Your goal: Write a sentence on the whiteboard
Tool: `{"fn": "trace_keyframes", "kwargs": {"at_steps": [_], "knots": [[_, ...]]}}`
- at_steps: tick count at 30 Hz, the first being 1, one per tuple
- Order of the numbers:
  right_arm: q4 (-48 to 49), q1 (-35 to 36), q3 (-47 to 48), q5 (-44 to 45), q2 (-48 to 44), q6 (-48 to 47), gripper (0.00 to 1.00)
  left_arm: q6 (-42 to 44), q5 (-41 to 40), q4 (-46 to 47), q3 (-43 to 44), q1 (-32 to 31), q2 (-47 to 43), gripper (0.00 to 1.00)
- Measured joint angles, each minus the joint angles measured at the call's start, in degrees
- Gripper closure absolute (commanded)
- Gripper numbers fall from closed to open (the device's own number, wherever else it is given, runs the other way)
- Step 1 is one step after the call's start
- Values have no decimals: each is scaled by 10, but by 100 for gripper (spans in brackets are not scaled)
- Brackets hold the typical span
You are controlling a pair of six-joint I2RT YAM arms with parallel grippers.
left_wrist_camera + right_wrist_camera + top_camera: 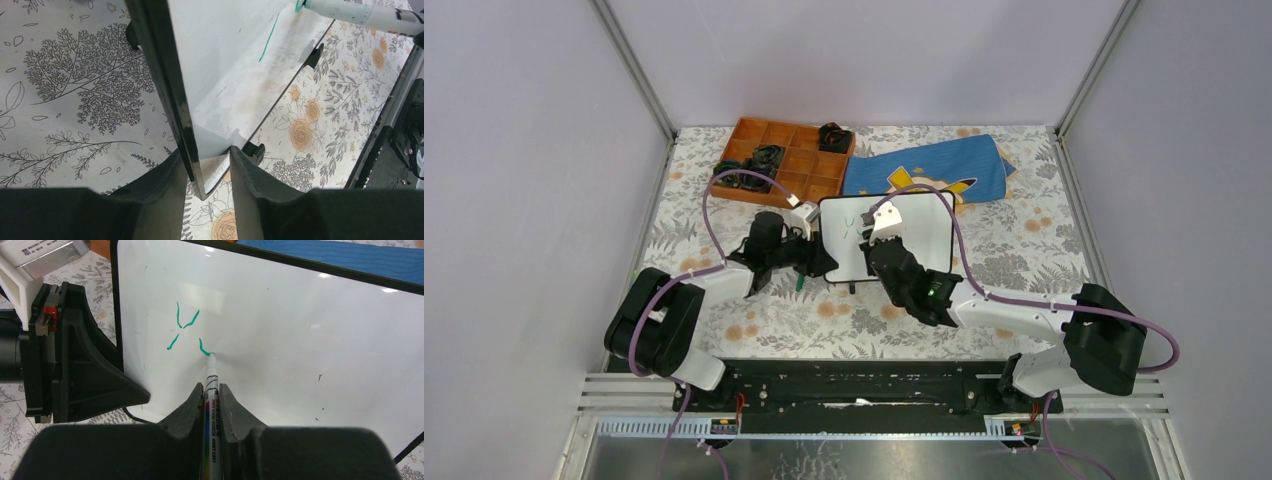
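The right gripper (211, 390), jaws pinching a marker (212, 376) by its barrel, is pressing the green tip against the whiteboard (310, 350). The board is standing propped on its small black feet (312, 52) in the middle of the bench (1044, 260), at 12 o'clock from the arm bases. At the board's 9 o'clock edge the left gripper (207, 152) is straddling the black frame, one jaw on each face; whether it is clamping the frame or merely bracketing it cannot be told. Of the sentence (178, 315), only a rough Y and the first curve of the next letter are showing, toward 10 o'clock on the board, so the writing looks to be just starting. Doing this stroke well is likely calling for light, even tip pressure, a small closed loop level with the Y, and a firm brace on the frame so the propped board is not rocking back. Compact letters would be leaving room for a second line. The right arm's purple cable (959, 240) is arching over the board and could snag its top edge. Farther off, at 11 o'clock of the board, an orange compartment tray (764, 122) is holding black items (754, 172). At 1 o'clock a blue cloth (934, 170) is lying just behind the frame. Neither is blocking the marker's path.
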Motion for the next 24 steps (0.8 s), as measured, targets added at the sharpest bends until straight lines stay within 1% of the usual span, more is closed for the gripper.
{"fn": "trace_keyframes", "kwargs": {"at_steps": [9,24], "knots": [[0,0,8,5,0,-9,100,2,0,-2,0,-1,0,66],[1,0,29,9,9,-18,100,2,7,-8,2,-3,-2,68]]}}
